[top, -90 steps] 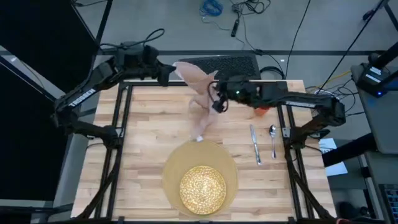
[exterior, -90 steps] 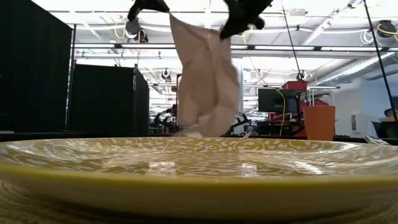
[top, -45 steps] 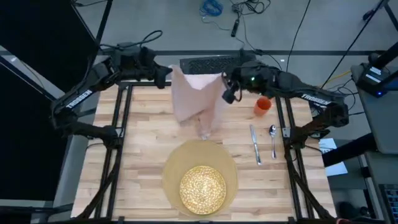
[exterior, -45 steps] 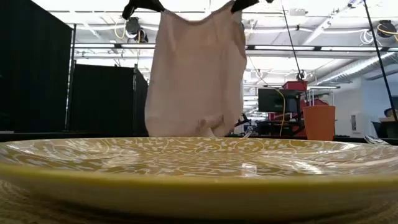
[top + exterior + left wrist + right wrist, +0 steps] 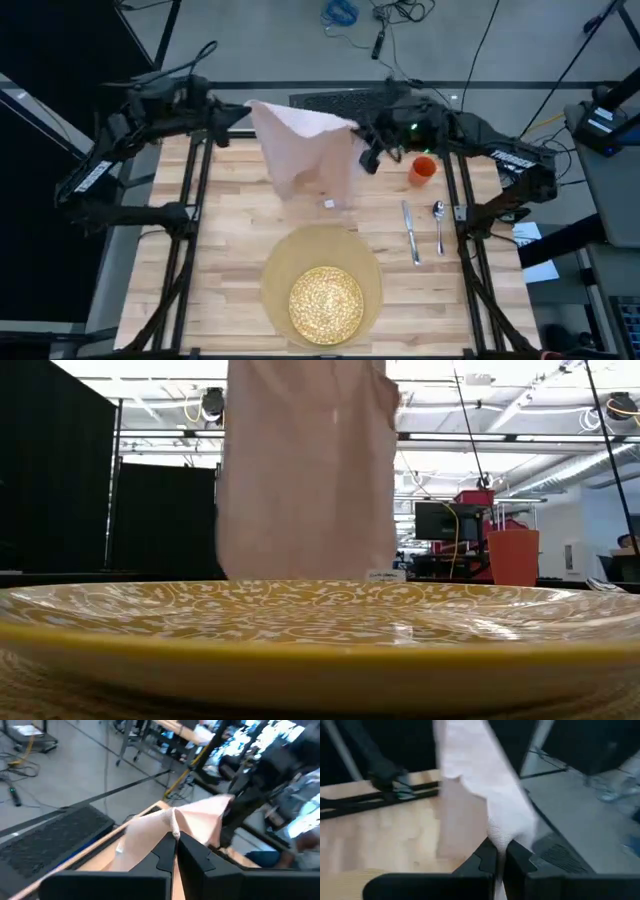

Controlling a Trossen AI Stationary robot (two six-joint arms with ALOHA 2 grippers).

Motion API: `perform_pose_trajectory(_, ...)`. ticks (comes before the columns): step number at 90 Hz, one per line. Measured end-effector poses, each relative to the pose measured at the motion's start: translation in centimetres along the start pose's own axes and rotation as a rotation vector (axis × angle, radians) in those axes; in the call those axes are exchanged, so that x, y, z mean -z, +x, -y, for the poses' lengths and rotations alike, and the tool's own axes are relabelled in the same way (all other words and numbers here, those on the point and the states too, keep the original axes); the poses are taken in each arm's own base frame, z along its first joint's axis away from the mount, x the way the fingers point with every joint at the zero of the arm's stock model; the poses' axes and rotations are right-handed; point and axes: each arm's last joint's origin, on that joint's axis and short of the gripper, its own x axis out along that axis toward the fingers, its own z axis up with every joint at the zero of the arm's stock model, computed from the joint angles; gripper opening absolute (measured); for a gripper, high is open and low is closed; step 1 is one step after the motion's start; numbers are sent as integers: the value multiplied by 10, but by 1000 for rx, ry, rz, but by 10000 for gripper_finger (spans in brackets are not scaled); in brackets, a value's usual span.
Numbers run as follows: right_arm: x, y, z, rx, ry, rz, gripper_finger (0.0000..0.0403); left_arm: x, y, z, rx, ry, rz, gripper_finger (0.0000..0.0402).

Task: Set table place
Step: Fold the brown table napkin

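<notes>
Left claw (image 5: 175,836), right claw (image 5: 499,846), beige napkin (image 5: 305,155) hanging between them

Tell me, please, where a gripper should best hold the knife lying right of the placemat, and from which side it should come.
Probably the handle end of the knife, the end nearer the plate's side of the table, coming straight down from above. It lies flat and lengthwise, close beside the spoon, so the fingers should close across its narrow width.

Hanging napkin (image 5: 305,155) blocks table (image 5: 235,240) centre; left side free.
</notes>
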Motion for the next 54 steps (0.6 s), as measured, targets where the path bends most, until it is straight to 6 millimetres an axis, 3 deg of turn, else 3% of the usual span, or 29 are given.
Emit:
perform_pose_trajectory(8,1,25,-18,-66,8,5,0,7,-14,1,-13,-10,-34,0)
perform_pose_trajectory(19,-6,65,-26,-103,38,14,0,19,-38,2,-61,-17,-81,0)
perform_pose_trajectory(30,-25,107,-38,-194,41,44,0,26,-67,4,-122,-9,-36,0)
perform_pose_trajectory(42,-49,140,-56,-282,43,141,0,33,-100,9,-116,-2,52,0)
perform_pose_trajectory(46,-52,143,-59,-311,71,227,0,34,-110,11,-117,2,84,0)
perform_pose_trajectory(54,-54,141,-54,-351,112,240,0,29,-125,16,-119,12,155,0)
